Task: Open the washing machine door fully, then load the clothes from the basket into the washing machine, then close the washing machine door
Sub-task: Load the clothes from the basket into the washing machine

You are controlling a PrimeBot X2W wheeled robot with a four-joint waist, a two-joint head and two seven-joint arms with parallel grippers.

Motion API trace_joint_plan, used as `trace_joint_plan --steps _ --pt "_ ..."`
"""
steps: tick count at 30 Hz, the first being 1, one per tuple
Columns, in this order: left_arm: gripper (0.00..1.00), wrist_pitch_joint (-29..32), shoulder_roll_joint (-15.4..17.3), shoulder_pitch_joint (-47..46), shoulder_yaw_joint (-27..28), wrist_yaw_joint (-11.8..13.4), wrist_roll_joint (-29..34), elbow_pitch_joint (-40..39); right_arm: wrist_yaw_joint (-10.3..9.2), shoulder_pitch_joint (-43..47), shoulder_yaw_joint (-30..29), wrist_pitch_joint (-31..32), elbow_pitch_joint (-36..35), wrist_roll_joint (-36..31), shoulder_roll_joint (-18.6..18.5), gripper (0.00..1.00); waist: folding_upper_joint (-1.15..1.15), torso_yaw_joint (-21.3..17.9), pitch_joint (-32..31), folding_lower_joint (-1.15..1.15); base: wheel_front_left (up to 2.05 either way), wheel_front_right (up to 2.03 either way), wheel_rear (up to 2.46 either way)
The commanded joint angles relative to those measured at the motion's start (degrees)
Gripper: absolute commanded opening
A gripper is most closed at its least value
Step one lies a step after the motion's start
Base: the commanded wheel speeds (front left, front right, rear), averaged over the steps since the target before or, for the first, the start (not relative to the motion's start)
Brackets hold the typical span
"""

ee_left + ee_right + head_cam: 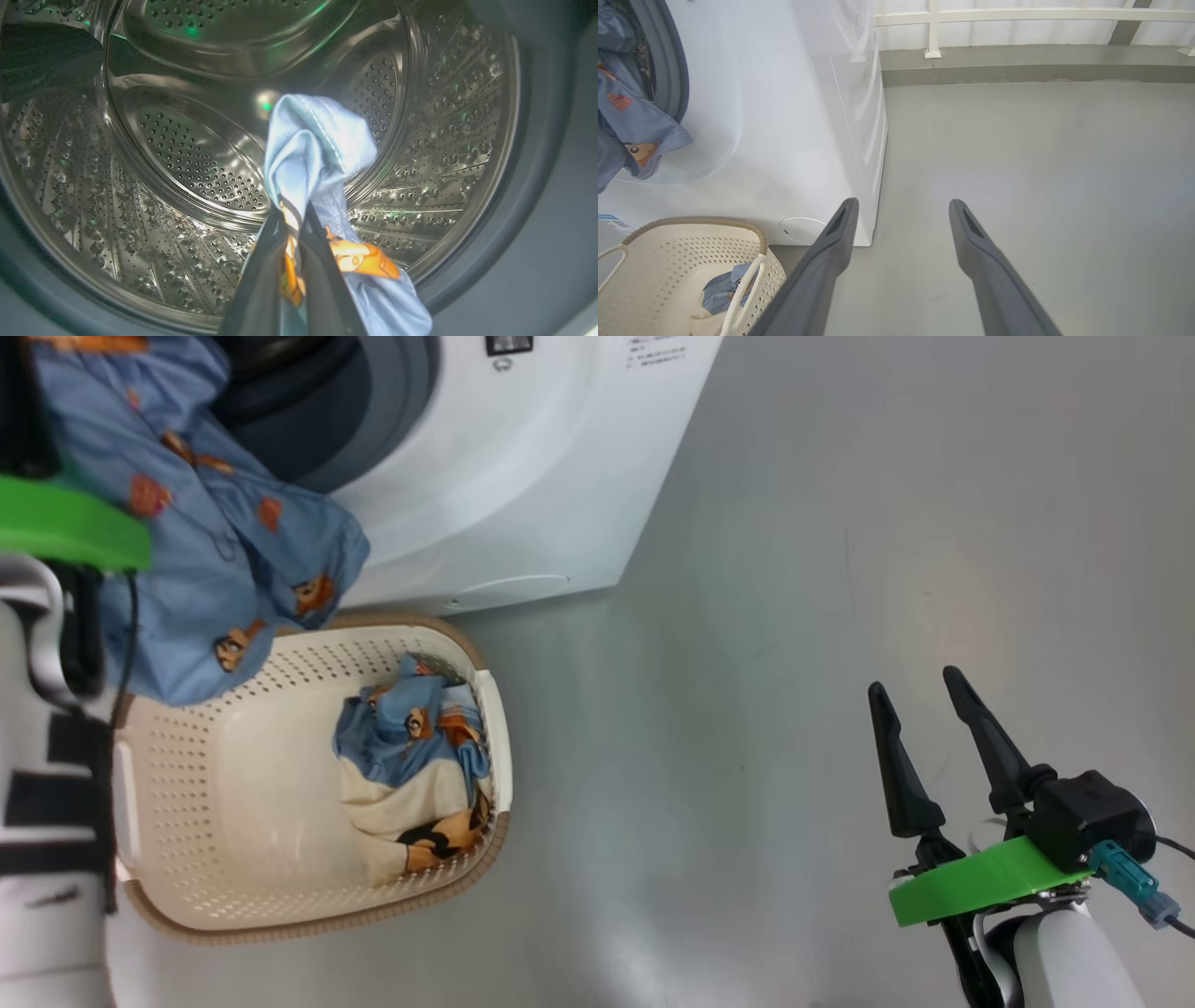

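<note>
The left gripper (294, 217) is pinched tight on a soft light-blue garment (317, 144) printed with orange-brown cartoon figures. It holds the garment at the mouth of the big white front-loading washing machine (523, 476), facing its perforated steel drum (196, 158). The garment's loose end hangs above a corner of the cream perforated plastic basket (233, 775), where a crumpled blue and cream bundle (415, 756) lies. The right gripper (920, 681) is spread wide and empty over the grey floor (840, 569).

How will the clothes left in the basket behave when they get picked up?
Likely floppy: the blue piece pinched in the left end effector droops in loose folds. The pile in the basket lies crumpled, so probably light and soft. Its blue and cream pieces overlap, so they may lift together.
</note>
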Motion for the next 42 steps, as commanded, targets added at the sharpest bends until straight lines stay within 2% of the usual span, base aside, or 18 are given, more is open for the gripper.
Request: trace_joint_plan --steps 1,8,16,20,26,33,35,40,42 --pt "0.00 -0.3 3.0 -2.1 0.9 -0.1 0.1 0.0 0.09 -0.5 1.7 -0.3 -1.2 0.7 -0.2 1.00 0.00 -1.0 1.5 0.00 0.00 0.00 0.00" --pt "0.00 0.6 4.5 -9.9 -0.4 -0.1 -2.3 10.0 0.09 -1.4 2.8 -0.3 -1.1 1.8 -0.2 1.00 0.00 -2.1 6.2 0.00 0.00 0.00 0.00" --pt "0.00 3.7 6.4 -19.1 -3.9 -0.1 -2.7 16.1 0.09 -2.1 4.2 -0.3 -0.8 3.5 -0.2 1.00 0.00 -2.9 11.7 0.00 0.00 0.00 0.00" --pt "0.00 11.2 6.7 -28.8 -6.9 0.1 -2.6 24.6 0.09 -1.9 6.7 -0.3 -0.1 5.4 -0.2 1.00 0.00 -4.5 13.9 0.00 0.00 0.00 0.00" --pt "0.00 13.8 6.8 -32.5 -8.5 1.2 -1.5 28.9 0.09 -0.9 7.4 -0.3 0.1 5.6 -0.2 1.00 0.00 -5.0 13.6 0.00 0.00 0.00 0.00" --pt "0.00 0.8 7.4 -35.1 -11.2 3.6 2.3 25.4 0.09 -0.7 8.0 -0.3 -0.2 5.9 -0.2 1.00 0.00 -5.4 14.2 0.00 0.00 0.00 0.00" --pt "0.00 -0.1 7.8 -35.3 -11.4 4.1 3.3 22.2 0.09 -0.7 8.1 -0.3 -0.3 6.0 -0.2 1.00 0.00 -5.5 14.5 0.00 0.00 0.00 0.00" --pt "0.00 -0.3 9.6 -32.5 -10.6 4.7 5.5 8.2 0.09 -1.0 8.4 -0.3 -0.4 6.2 -0.2 1.00 0.00 -5.8 15.4 0.00 0.00 0.00 0.00" --pt "0.00 -0.3 9.8 -30.5 -9.8 4.8 5.6 5.4 0.09 -1.1 8.3 -0.3 -0.4 6.2 -0.2 1.00 0.00 -5.7 15.4 0.00 0.00 0.00 0.00"
